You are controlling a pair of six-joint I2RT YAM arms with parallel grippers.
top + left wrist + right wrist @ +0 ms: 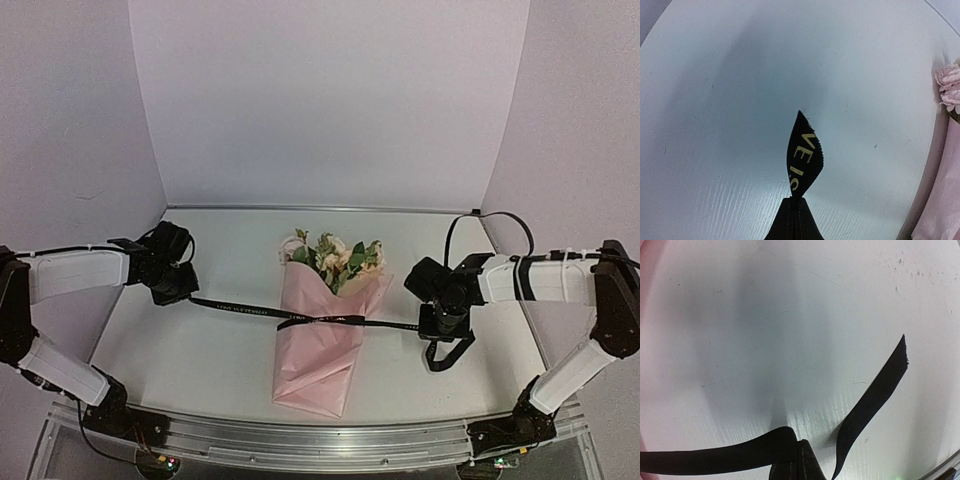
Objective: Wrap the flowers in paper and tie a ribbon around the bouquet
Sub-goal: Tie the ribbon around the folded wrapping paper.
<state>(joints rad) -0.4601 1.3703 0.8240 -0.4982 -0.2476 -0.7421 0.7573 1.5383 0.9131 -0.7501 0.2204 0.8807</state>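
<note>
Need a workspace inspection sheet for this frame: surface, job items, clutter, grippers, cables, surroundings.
Surface: white table, faint scuffs in the right wrist view.
Job's things: bouquet lies mid-table, with the flowers at the far end of the pink paper cone. The black ribbon crosses the cone, appears knotted there, and stretches out to both sides.
Clutter: nothing seen.
Grippers: left gripper shut on the ribbon's left end; right gripper shut on the ribbon, with a short tail free.
Cables: black cable arcs over the right arm; the black loop under the right gripper is the ribbon's free end.
Surroundings: plain pale lilac walls; metal rail along the near edge.
</note>
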